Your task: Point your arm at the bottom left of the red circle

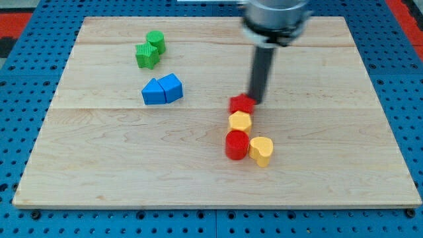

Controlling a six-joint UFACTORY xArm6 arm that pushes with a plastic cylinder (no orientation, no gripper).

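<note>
The red circle [236, 145] is a round red block just right of the board's middle, toward the view's bottom. A yellow heart-shaped block [262, 151] touches its right side and a yellow block [240, 121] sits just above it. A red star-like block [242, 104] lies above that. My tip [255, 99] stands at the upper right edge of that red star-like block, well above the red circle. The rod rises from there to the arm's grey end at the view's top.
Two green blocks [150, 50] sit together at the upper left of the wooden board [99, 165]. Two blue blocks [162, 90] sit together below them. A blue pegboard surface surrounds the board.
</note>
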